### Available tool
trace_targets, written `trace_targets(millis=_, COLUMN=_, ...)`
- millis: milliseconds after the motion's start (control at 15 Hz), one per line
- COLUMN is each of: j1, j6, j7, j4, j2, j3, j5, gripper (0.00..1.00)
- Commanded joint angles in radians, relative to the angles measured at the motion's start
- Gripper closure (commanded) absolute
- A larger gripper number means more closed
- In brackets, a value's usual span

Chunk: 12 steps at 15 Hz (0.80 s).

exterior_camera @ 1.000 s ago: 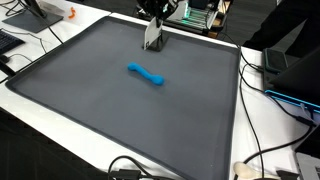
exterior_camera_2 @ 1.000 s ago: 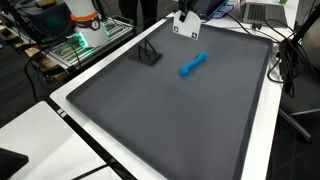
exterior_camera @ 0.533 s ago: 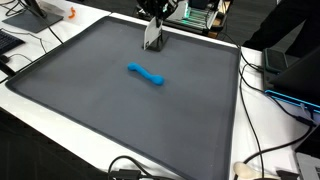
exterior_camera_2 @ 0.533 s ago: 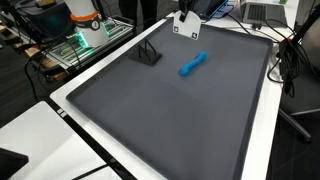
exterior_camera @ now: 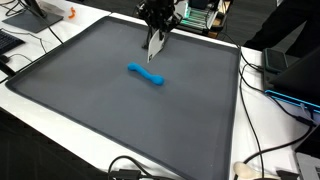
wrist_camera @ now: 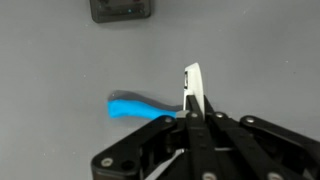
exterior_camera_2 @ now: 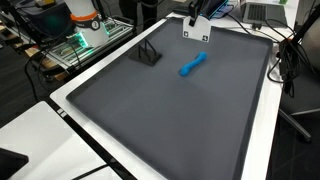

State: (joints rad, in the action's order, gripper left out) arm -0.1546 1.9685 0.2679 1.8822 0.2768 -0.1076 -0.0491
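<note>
Count: 1 white card point(exterior_camera_2: 194, 32), 1 blue piece point(exterior_camera: 146, 74), 1 black stand point(exterior_camera_2: 149, 54), all on or over 1 grey mat point(exterior_camera: 90, 110). My gripper point(exterior_camera: 156, 30) is clamped tight on the card's top edge, fingers pressed flat against both faces. In the wrist view the card point(wrist_camera: 192, 88) sticks out edge-on as a thin white strip past my fingertips.

Arm comes in from above at the far end of the mat, wrist pointing approx straight down, so the card hangs below my fingers w/ its lower end tilted a bit. It looks lifted off the mat, but I can't tell for sure.

Blue piece lies flat near the mat's middle, just in front of the card and apart from it. Black stand sits off to one side, well apart from the blue piece, near the mat's edge
</note>
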Motion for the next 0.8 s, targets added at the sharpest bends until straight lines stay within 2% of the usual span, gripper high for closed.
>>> trace_targets(millis=0, j1=-0.02, j6=0.06, j7=-0.022, j4=-0.041, j2=0.065, j3=-0.002, j5=-0.01, gripper=0.99)
trace_targets(millis=733, j1=-0.052, j6=0.057, j7=-0.035, j4=-0.165, j2=0.21, j3=0.022, j5=-0.075, gripper=0.99)
